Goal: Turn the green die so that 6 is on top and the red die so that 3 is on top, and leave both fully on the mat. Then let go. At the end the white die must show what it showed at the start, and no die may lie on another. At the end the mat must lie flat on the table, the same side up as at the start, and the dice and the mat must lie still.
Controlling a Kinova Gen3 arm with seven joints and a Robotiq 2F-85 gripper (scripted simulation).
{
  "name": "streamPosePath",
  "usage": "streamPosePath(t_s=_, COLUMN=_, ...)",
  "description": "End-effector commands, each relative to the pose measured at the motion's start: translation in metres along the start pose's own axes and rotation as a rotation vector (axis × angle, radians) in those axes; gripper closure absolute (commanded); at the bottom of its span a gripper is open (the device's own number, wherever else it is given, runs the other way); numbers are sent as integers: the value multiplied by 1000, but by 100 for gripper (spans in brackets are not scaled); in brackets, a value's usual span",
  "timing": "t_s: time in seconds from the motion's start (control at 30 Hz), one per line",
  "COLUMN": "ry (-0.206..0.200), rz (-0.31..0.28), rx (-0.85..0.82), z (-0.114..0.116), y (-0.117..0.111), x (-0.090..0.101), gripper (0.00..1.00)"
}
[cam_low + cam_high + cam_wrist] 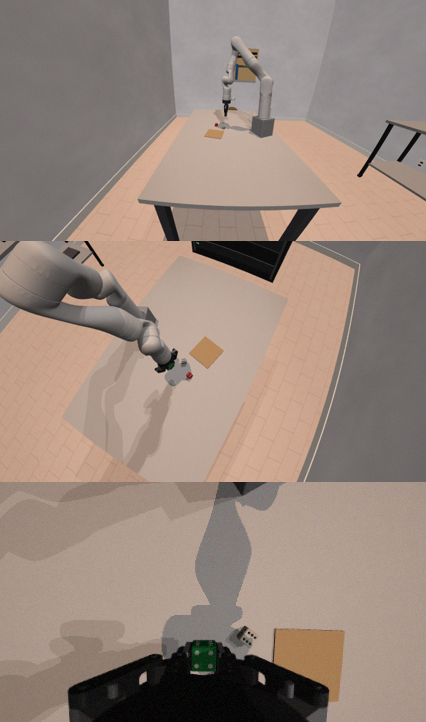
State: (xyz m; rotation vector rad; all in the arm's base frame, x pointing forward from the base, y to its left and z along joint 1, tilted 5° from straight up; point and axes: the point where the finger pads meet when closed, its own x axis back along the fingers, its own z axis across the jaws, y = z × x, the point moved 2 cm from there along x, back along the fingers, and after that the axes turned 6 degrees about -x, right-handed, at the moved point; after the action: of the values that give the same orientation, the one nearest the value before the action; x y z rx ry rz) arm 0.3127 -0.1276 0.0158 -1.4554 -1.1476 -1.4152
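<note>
My gripper (169,365) (225,114) (203,650) is shut on the green die (171,365) (203,657) and holds it above the table. In the wrist view the die's face toward the camera shows four pips. The white die (183,361) (222,127) (244,636) lies on the table just beside the mat's near edge, not on it. The red die (189,375) (216,124) lies on the table a little farther from the mat. The tan square mat (206,352) (214,133) (310,657) lies flat with nothing on it.
The grey table (209,300) (233,167) carries the arm's grey base block (262,126). A black cabinet (244,255) stands on the floor past the table's far end. A second table (400,149) stands at the right.
</note>
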Motion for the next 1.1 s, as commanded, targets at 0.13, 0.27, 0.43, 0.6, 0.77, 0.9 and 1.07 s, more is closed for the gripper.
streamPosePath(t_s=0.13, ry=2, rz=6, rx=-74, z=1, y=-2, x=0, gripper=79)
streamPosePath(t_s=0.27, ry=4, rz=16, rx=-186, z=2, y=-4, x=-2, gripper=79)
streamPosePath(t_s=0.43, ry=5, rz=31, rx=-381, z=5, y=-8, x=-3, gripper=79)
streamPosePath(t_s=0.6, ry=4, rz=40, rx=-524, z=6, y=-10, x=-4, gripper=79)
streamPosePath(t_s=0.77, ry=1, rz=52, rx=-796, z=8, y=-12, x=-6, gripper=79)
streamPosePath(t_s=0.9, ry=-4, rz=57, rx=-1033, z=10, y=-12, x=-8, gripper=79)
streamPosePath(t_s=1.07, ry=-10, rz=56, rx=-1334, z=11, y=-11, x=-9, gripper=79)
